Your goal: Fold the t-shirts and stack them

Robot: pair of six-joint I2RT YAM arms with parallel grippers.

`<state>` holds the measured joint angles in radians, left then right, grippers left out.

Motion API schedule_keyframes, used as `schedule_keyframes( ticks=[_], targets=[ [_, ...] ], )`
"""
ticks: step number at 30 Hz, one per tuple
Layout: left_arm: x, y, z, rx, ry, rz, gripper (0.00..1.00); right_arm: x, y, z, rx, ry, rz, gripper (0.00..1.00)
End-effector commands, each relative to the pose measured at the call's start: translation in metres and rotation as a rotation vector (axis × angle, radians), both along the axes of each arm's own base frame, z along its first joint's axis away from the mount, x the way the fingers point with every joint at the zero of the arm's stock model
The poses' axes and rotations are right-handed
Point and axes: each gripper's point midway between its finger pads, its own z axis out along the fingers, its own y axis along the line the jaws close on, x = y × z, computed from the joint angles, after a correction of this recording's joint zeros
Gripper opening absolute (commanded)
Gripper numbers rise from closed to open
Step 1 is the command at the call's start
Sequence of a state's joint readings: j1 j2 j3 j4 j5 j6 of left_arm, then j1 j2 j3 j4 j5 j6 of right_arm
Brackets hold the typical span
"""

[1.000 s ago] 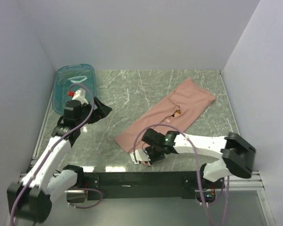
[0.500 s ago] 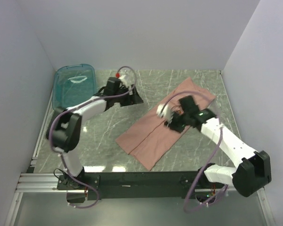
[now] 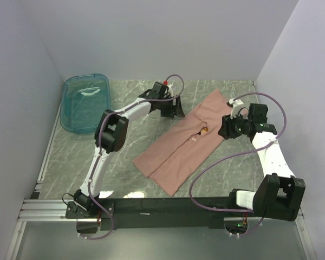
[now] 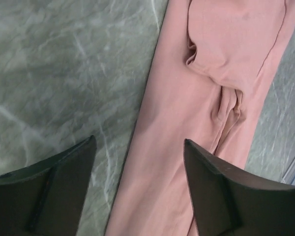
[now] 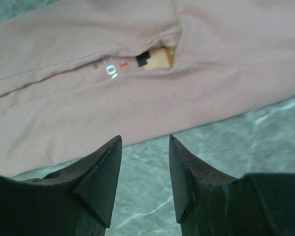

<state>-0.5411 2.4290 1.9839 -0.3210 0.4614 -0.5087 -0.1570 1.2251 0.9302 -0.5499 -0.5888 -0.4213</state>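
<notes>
Dusty-pink cotton, one item: t-shirt (image 3: 189, 143), short-sleeved, folded lengthwise into a long narrow strip. It lies flat and diagonal on the table (image 3: 124, 157), running from the near centre to the far right. Two side flaps meet along a middle seam. A small orange-and-black print (image 5: 155, 59) and a few white letters (image 5: 109, 71) peek out of the gap between them. The far end shows a bunched sleeve fold with soft creases. The near end is square and smooth.

Grippers, two:
- left gripper (image 4: 138, 142): jaws spread wide with nothing between them. It hangs above the shirt's far-left long edge, one finger over bare marble and the other over pink cloth.
- right gripper (image 5: 144, 137): jaws parted about halfway and holding nothing. It is poised just off the shirt's right-hand long edge, level with the print, with its fingertips over the edge of the cloth.

Table, one: grey-green, marble-patterned, enclosed by pale walls.

Tub (image 3: 84, 111), one: teal, see-through plastic. It stands at the far left corner, well apart from the shirt.
</notes>
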Motion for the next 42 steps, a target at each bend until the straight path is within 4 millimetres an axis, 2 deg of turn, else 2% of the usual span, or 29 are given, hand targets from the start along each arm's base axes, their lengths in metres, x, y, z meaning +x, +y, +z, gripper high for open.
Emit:
schedule_keyframes(
  ticks=[1, 3, 4, 8, 12, 14, 15, 18, 21, 23, 25, 29, 31, 32, 33, 34, 35, 36, 38, 40, 41, 42],
  targets=[
    [-0.003, -0.008, -0.014, 0.026, 0.036, -0.024, 0.75, 0.001, 0.005, 0.008, 0.069, -0.023, -0.022, 0.50],
    [-0.006, -0.017, -0.015, 0.005, 0.054, -0.044, 0.70, 0.003, 0.002, 0.007, 0.075, -0.018, -0.031, 0.50],
    [-0.009, -0.019, -0.023, 0.001, 0.073, -0.053, 0.64, 0.004, 0.002, 0.008, 0.077, -0.021, -0.033, 0.50],
    [-0.024, -0.035, -0.033, -0.008, 0.110, -0.096, 0.55, 0.007, -0.001, 0.006, 0.090, -0.008, -0.043, 0.50],
    [-0.027, -0.038, -0.043, 0.011, 0.125, -0.081, 0.45, 0.008, -0.003, 0.005, 0.103, 0.003, -0.050, 0.50],
    [-0.027, -0.036, -0.049, 0.030, 0.133, -0.065, 0.36, 0.009, -0.003, 0.006, 0.106, 0.000, -0.047, 0.50],
    [-0.024, -0.034, -0.052, 0.048, 0.127, -0.049, 0.27, 0.008, -0.003, 0.004, 0.106, 0.004, -0.048, 0.50],
    [-0.020, -0.027, -0.053, 0.084, 0.127, -0.008, 0.12, 0.007, -0.004, 0.005, 0.107, 0.000, -0.051, 0.50],
    [-0.007, -0.011, -0.051, 0.116, 0.120, 0.078, 0.00, 0.005, -0.004, 0.003, 0.105, 0.006, -0.047, 0.50],
    [0.002, 0.007, -0.055, 0.136, 0.133, 0.152, 0.00, 0.003, -0.005, 0.002, 0.103, 0.011, -0.054, 0.50],
    [0.012, 0.024, -0.044, 0.137, 0.123, 0.212, 0.00, 0.002, -0.005, -0.001, 0.101, 0.016, -0.052, 0.50],
    [0.017, 0.061, -0.040, 0.179, 0.121, 0.303, 0.00, 0.002, -0.006, -0.004, 0.099, 0.026, -0.062, 0.49],
    [0.011, 0.078, -0.038, 0.188, 0.127, 0.325, 0.00, 0.004, -0.008, -0.006, 0.097, 0.031, -0.071, 0.49],
    [0.001, 0.089, -0.050, 0.213, 0.152, 0.333, 0.00, 0.005, -0.008, -0.008, 0.096, 0.033, -0.076, 0.49],
    [0.002, 0.095, -0.038, 0.203, 0.132, 0.352, 0.00, 0.007, -0.009, -0.007, 0.094, 0.033, -0.081, 0.49],
    [0.001, 0.104, -0.039, 0.205, 0.141, 0.376, 0.00, 0.008, -0.010, -0.011, 0.094, 0.048, -0.085, 0.49],
    [-0.009, 0.116, -0.050, 0.229, 0.172, 0.393, 0.00, 0.010, -0.012, -0.012, 0.093, 0.050, -0.090, 0.49],
    [-0.008, 0.122, -0.040, 0.223, 0.156, 0.413, 0.00, 0.011, -0.012, -0.011, 0.091, 0.053, -0.089, 0.49],
    [-0.017, 0.140, -0.047, 0.243, 0.183, 0.453, 0.00, 0.013, -0.012, -0.017, 0.094, 0.077, -0.088, 0.49],
    [-0.016, 0.151, -0.034, 0.239, 0.151, 0.496, 0.00, 0.016, -0.013, -0.020, 0.091, 0.090, -0.090, 0.48],
    [-0.022, 0.156, -0.037, 0.249, 0.153, 0.505, 0.00, 0.018, -0.013, -0.020, 0.092, 0.089, -0.086, 0.48],
    [-0.020, 0.156, -0.024, 0.230, 0.126, 0.509, 0.01, 0.019, -0.012, -0.020, 0.095, 0.094, -0.085, 0.48]
  ],
)
